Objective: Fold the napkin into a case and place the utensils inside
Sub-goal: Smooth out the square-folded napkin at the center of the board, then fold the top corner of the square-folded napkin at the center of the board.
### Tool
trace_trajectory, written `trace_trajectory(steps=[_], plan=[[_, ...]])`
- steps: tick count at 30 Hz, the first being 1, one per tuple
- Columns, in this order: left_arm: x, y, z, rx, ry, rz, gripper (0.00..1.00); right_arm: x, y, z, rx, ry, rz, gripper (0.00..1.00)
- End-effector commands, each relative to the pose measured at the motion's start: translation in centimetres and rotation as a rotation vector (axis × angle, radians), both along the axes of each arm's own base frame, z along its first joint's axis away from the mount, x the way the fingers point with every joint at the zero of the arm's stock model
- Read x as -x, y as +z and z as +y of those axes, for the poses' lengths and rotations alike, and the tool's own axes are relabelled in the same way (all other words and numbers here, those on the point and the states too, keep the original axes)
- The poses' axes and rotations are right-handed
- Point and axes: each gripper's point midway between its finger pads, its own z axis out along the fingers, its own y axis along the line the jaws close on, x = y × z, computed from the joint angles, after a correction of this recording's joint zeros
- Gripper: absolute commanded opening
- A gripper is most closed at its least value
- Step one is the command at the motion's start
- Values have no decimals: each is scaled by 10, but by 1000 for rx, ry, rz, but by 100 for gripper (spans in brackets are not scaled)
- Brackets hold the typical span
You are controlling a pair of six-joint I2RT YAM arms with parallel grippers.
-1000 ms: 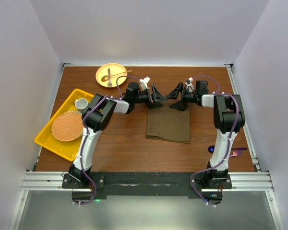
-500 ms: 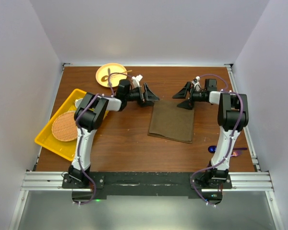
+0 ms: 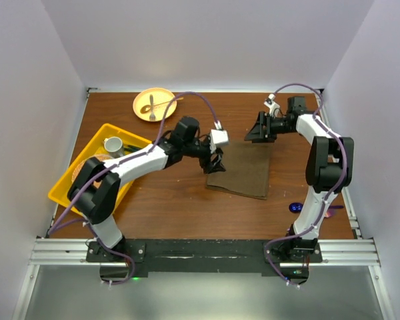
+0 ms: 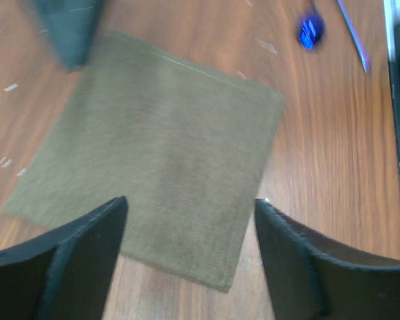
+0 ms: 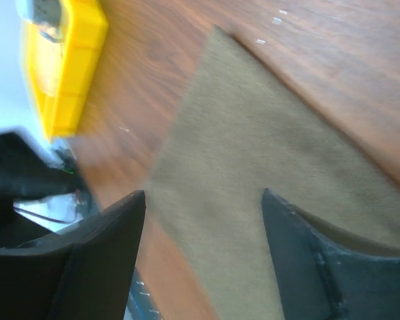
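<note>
**Both grippers spread over the napkin**

The napkin [image 3: 239,170] lies flat mid-table as a rectangle. The left gripper [image 3: 214,162] hangs at its left edge and the right gripper [image 3: 259,129] at its far edge. Both have jaws spread and hold nothing. 1 blue spoon [image 3: 295,207] lies to the napkin's right.

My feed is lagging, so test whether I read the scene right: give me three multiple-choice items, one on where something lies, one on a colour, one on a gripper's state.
1. Where does the napkin lie?
A. at the far left
B. mid-table, flat
C. hanging off the near edge
2. What colour is the spoon at the table's near right?
A. blue
B. red
C. white
3. How is the left gripper?
A. shut on the napkin
B. shut on the spoon
C. open, empty

Answers: B, bare wood shows all round it; A, its bowl glints blue; C, its fingers stand apart above the cloth.
</note>
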Motion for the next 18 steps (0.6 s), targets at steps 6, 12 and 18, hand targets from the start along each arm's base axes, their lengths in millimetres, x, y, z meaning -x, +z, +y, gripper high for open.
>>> trace_trajectory(steps=[6, 12, 18], plan=[[7, -84, 1, -231, -114, 45, 9, 7, -75, -22, 196, 59, 53, 29], [19, -134, 53, -414, -92, 77, 2, 34, -91, -28, 243, 80, 105, 24], [10, -125, 85, -437, -83, 40, 8, 91, -94, -21, 207, 121, 197, 24]])
